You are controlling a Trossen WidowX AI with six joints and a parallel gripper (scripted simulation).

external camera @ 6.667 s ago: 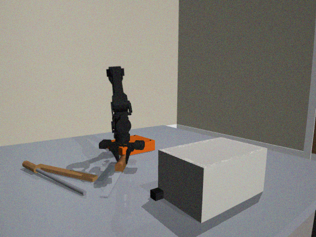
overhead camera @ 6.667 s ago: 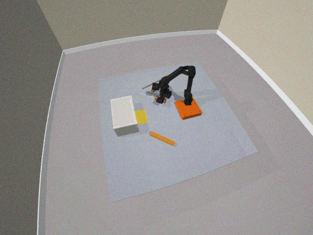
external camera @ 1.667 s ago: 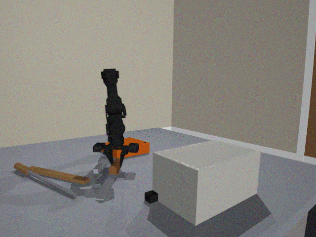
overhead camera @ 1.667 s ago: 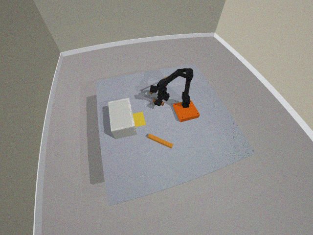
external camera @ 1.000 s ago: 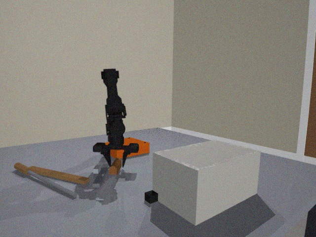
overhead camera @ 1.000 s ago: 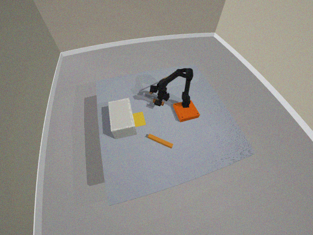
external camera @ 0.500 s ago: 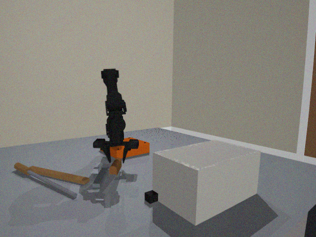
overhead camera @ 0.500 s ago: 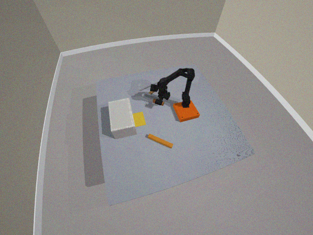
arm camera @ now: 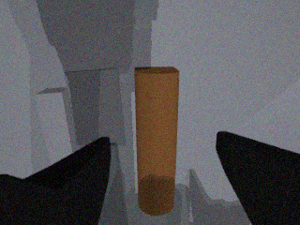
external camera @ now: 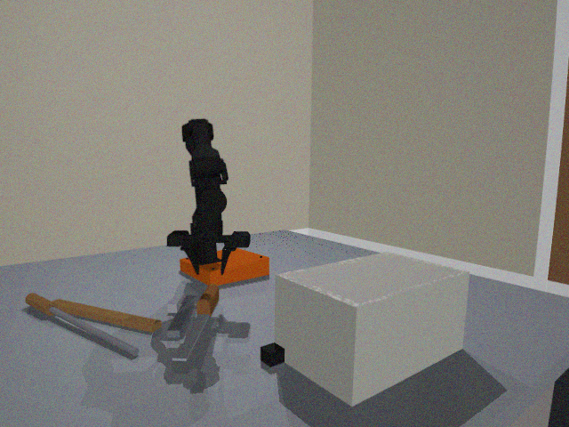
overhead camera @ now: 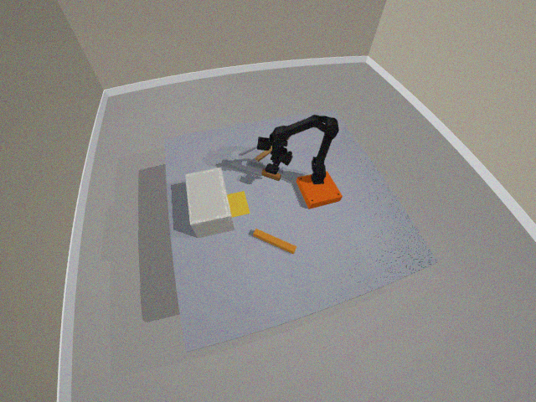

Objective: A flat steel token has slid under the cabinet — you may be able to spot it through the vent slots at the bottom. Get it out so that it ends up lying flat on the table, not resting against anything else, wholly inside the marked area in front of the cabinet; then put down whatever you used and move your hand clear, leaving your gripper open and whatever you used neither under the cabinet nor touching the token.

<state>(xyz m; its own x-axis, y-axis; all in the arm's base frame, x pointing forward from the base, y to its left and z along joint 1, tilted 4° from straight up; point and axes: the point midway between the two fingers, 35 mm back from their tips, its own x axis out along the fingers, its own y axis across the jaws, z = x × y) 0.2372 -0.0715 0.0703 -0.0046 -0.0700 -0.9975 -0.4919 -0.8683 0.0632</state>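
The white cabinet (overhead camera: 207,197) (external camera: 316,331) stands on the table. The yellow marked area (overhead camera: 239,203) lies directly in front of it. The steel token is not visible; no vent slots show in these views. My gripper (external camera: 211,274) (arm camera: 164,142) is open, pointing down above a short brown handle (overhead camera: 271,175) (external camera: 207,301) (arm camera: 157,108). The handle lies between the fingers' lines in the wrist view, with gaps on both sides, and is not held. Pale grey shapes beside the handle are hard to tell from shadows.
A long orange stick (overhead camera: 275,241) with a grey tip lies on the table beyond the yellow area. Another brown handle (external camera: 105,314) and a grey rod (external camera: 93,334) with a brown end lie close together. A small black cube (external camera: 272,354) sits beside the cabinet.
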